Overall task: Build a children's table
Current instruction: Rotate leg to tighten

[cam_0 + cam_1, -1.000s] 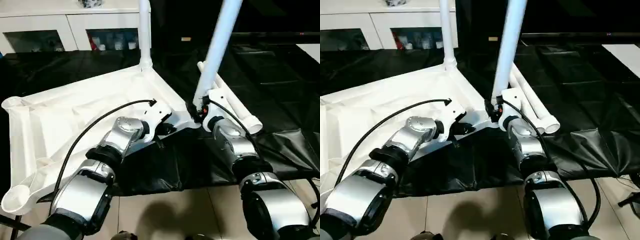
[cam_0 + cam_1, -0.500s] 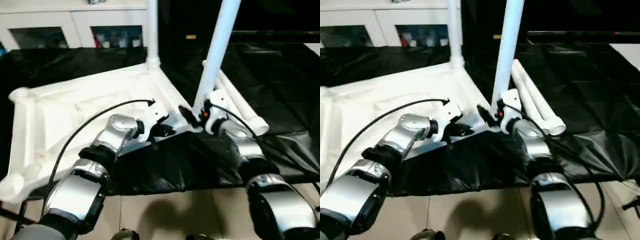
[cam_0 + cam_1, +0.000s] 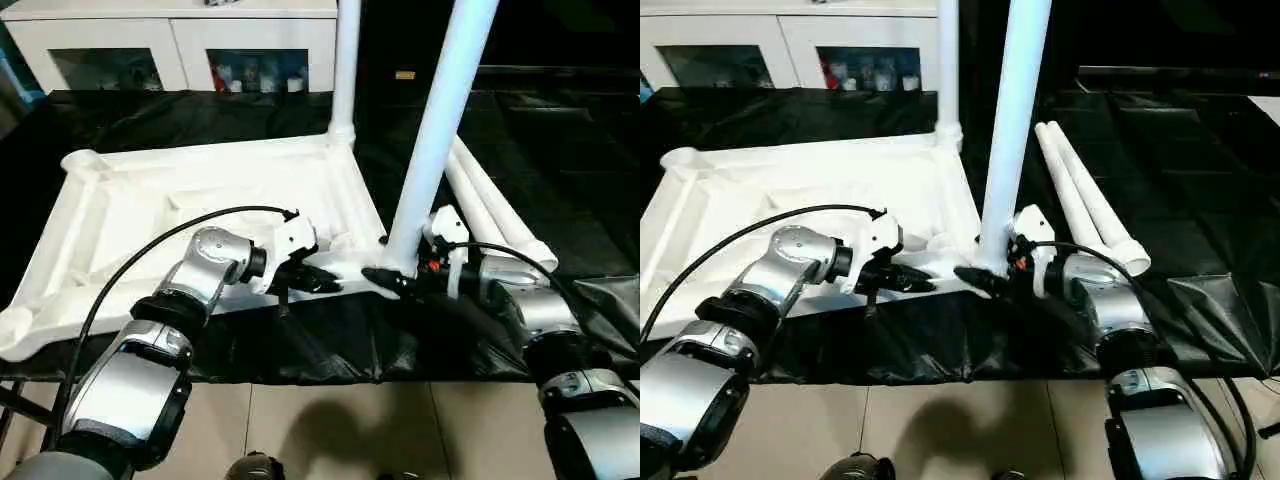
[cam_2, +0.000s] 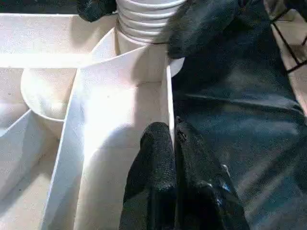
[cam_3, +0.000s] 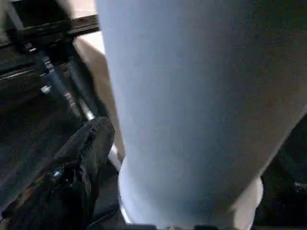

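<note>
Right gripper (image 3: 385,281) jaws now wider around upright leg (image 3: 437,130).

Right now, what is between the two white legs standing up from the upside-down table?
Only the tabletop's raised side rim, running from the far standing leg to the near one; the left eye view shows it.

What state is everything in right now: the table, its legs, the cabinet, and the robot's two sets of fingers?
Table top: upside down, ribbed side up, on black sheet.
Far leg: upright in far corner socket.
Near leg: upright in near corner socket.
Two spare legs: lying side by side on the sheet, not fitted.
Cabinet: glass doors closed.
Left gripper: fingers shut on the table top's edge wall.
Right gripper: fingers open around the near leg's base.
</note>
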Available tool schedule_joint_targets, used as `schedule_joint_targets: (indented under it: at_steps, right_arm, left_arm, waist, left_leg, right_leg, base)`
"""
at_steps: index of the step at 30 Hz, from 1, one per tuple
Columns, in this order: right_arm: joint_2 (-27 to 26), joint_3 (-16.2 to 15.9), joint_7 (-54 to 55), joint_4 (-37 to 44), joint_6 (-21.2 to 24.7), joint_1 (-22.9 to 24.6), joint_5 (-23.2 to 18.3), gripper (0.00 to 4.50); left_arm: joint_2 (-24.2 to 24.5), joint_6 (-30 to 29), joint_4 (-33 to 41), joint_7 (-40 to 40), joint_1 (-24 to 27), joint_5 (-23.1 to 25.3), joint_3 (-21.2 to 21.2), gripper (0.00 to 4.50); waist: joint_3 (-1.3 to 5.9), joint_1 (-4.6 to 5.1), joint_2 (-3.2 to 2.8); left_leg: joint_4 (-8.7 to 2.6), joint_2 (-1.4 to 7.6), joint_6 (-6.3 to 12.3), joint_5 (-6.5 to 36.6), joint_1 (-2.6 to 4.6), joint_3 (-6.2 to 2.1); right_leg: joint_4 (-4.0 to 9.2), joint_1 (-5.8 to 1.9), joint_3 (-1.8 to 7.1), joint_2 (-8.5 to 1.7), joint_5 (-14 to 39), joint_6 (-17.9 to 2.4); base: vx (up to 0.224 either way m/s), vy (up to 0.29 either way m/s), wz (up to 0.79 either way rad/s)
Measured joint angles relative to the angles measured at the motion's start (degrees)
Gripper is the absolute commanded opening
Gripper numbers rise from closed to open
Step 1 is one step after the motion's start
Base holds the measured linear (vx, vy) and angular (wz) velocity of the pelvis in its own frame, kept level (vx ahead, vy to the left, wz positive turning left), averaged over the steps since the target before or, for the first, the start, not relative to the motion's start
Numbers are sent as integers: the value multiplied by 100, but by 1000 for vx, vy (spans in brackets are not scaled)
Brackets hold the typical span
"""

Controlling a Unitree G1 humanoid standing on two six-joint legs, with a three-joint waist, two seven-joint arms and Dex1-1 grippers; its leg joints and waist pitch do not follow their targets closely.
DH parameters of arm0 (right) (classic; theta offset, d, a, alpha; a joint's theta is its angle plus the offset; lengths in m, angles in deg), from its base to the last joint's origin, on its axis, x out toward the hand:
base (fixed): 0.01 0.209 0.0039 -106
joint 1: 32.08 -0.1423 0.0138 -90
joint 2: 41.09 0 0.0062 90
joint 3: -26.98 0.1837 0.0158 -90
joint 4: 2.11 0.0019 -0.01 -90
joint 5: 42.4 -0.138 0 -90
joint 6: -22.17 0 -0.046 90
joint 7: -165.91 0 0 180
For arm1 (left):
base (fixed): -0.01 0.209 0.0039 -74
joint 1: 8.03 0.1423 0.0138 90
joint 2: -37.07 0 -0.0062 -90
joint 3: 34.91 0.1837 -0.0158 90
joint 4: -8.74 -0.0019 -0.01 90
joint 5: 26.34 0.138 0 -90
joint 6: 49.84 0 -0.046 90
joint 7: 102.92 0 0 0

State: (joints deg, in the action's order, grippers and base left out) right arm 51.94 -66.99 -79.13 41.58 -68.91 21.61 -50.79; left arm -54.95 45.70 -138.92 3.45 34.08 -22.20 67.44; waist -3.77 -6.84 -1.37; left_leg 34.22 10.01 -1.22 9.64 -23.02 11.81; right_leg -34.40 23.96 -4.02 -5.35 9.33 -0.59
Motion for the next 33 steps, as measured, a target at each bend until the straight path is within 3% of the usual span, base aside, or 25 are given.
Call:
schedule_joint_targets:
  at_steps: [11,20,24,28,33]
  right_arm:
    - [299,-265,-651,536,407,203,7,287]
    - [235,-253,-600,777,677,346,-39,280]
    - [-79,20,246,701,643,479,-37,280]
    - [-345,220,1415,489,417,464,116,279]
    - [-993,805,3664,-213,360,16,202,279]
  left_arm:
    - [82,238,-56,-471,8,2,103,0]
    - [77,234,-121,-527,8,-1,96,0]
    - [-19,-28,-217,0,4,7,2,0]
    - [-268,-288,-255,710,-42,46,-38,0]
    - [-894,-649,-406,2221,-176,173,-205,0]
  waist:
    - [1,-47,-1]
    - [5,-84,-7]
    - [7,-77,-12]
    - [14,32,-23]
    - [12,141,-79]
  left_leg:
    - [11,1,0,0,0,0]
    - [18,3,0,0,4,0]
    - [31,5,-3,-2,12,0]
    - [31,3,-5,-2,45,0]
    - [8,-4,-7,-1,98,-2]
  right_leg:
    - [-6,-7,2,-1,0,0]
    - [-14,-9,2,-1,0,0]
    - [-34,-9,5,-1,0,0]
    - [-36,-35,10,-3,0,1]
    - [1,-91,10,-4,24,39]
  base:
    - [0,0,0]
    - [0,0,0]
    - [0,0,0]
    - [0,0,0]
    - [0,0,0]
